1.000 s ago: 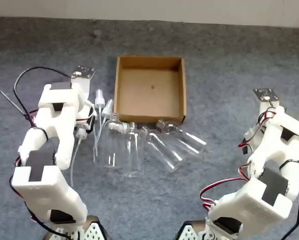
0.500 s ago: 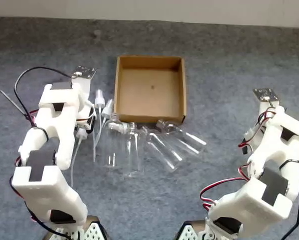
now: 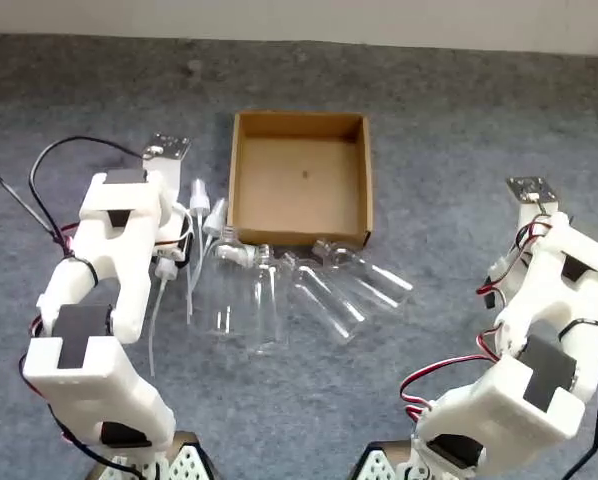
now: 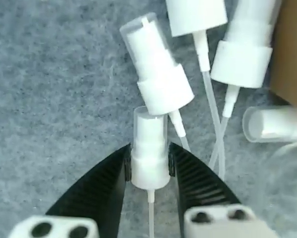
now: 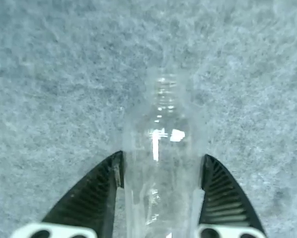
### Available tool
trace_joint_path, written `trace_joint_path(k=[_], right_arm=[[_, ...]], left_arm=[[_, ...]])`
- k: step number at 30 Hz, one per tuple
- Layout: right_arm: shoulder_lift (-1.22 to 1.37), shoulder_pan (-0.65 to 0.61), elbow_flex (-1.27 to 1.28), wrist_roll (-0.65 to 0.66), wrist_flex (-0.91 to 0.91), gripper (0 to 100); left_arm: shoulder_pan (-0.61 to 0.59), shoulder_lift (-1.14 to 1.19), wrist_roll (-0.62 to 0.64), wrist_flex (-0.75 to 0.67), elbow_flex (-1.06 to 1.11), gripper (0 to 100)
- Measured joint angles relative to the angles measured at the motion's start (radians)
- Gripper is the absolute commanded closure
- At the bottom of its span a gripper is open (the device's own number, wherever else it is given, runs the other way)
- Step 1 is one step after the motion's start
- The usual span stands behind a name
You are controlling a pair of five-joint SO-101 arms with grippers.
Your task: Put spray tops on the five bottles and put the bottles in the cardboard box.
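Cardboard box [image 3: 299,175] sits open-topped mid-surface in the high view. Four clear bottles [image 3: 324,300] lie on their sides just in front of it, and loose spray tops [image 3: 201,200] lie beside its left wall.

Left wrist view: the left gripper [image 4: 148,166] is clamped on one white spray top [image 4: 149,148] over grey carpet [image 4: 49,74]. Three more tops lie just beyond it.

Right wrist view: the right gripper [image 5: 161,161] is part open around a clear uncapped bottle [image 5: 163,114], neck pointing away from the wrist.
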Motion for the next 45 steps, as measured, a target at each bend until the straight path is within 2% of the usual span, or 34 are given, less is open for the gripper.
trace_joint_path(k=[4, 12, 17, 25, 33, 45], right_arm=[[0.000, 0.038, 0.000, 0.002, 0.014, 77.1], [0.025, 0.046, -0.038, 0.002, 0.126, 76.2], [0.023, -0.006, -0.104, -0.002, 0.201, 69.9], [0.023, -0.091, -0.158, -0.055, 0.210, 69.4], [0.023, -0.094, -0.158, -0.055, 0.210, 69.5], [0.023, -0.087, -0.155, 0.020, 0.178, 70.4]], left_arm=[[-0.002, -0.043, 0.009, 0.060, 0.029, 100], [-0.002, -0.391, 0.005, 0.083, 0.304, 100], [0.000, -0.555, -0.002, -0.029, 0.485, 100], [0.000, -0.575, -0.003, -0.086, 0.539, 100], [0.000, -0.575, -0.003, -0.091, 0.539, 100], [0.000, -0.575, -0.003, -0.091, 0.539, 100]])
